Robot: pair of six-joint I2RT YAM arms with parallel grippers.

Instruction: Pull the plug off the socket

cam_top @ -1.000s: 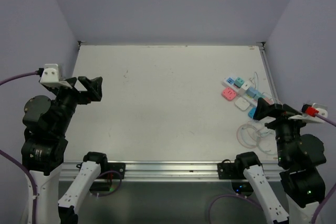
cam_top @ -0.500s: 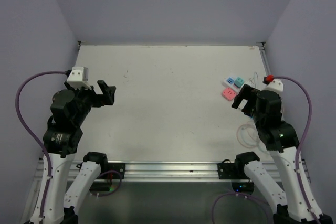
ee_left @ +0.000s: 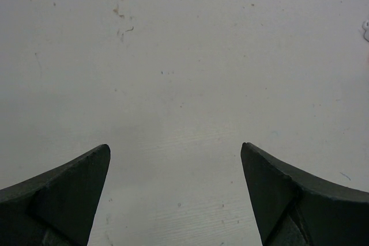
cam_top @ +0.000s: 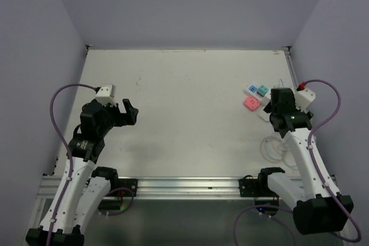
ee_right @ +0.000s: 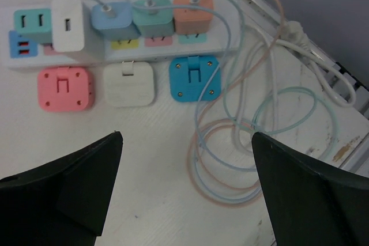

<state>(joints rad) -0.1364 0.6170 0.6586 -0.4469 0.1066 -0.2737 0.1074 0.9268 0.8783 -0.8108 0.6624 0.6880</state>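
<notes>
Hovering wide open, right gripper has the socket just ahead of its fingertips, blue plug seated there, likely lining up a grab; left gripper, also wide, hangs over table, well away.

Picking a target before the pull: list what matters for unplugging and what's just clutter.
For the job: power strip; seated in it, white plug, blue plug, green plug, orange plug; right gripper, open, facing them.

Lying about: pink adapter, white adapter, blue adapter, loose beside the strip; coiled cables; left gripper, open over table.
</notes>
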